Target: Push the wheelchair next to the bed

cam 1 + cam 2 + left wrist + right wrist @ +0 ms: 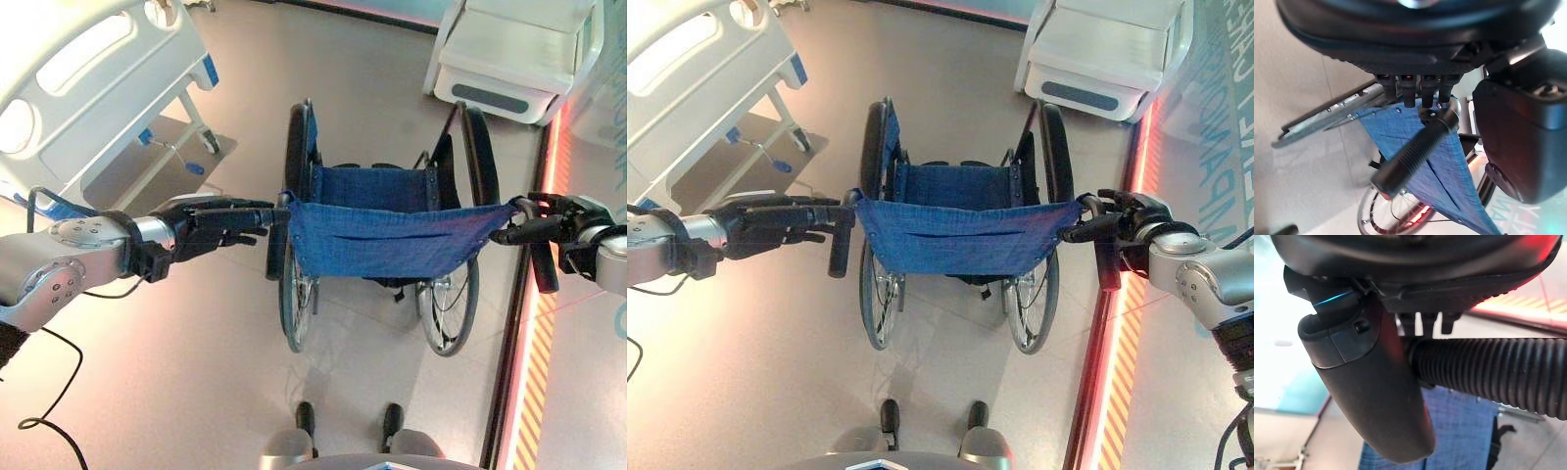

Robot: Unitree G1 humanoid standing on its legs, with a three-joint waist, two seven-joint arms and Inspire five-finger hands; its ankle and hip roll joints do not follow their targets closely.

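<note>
Two dark hands are out at the push handles, one on each side of the folding wheelchair with the blue fabric seat and backrest (377, 235), which sits at the centre of the frame on the pale floor (196, 382).

The left hand (211, 227) reaches in from the left with its fingers stretched nearly straight toward the black ribbed left grip (277, 240). In the left wrist view the fingertips (1409, 93) hover just above that grip, not wrapped round it, so this hand is open.

The right hand (1122, 223) at the right edge is wrapped round the right grip (1488, 369), thumb across the ribbed rubber, so that side is clasped.

The white hospital bed with its moulded rail (88, 78) lies in the upper left, well apart from the chair, so the push looks barely begun. A white cabinet (514, 54) stands in the upper right.

I can make out no readable writing on the chair or bed.
</note>
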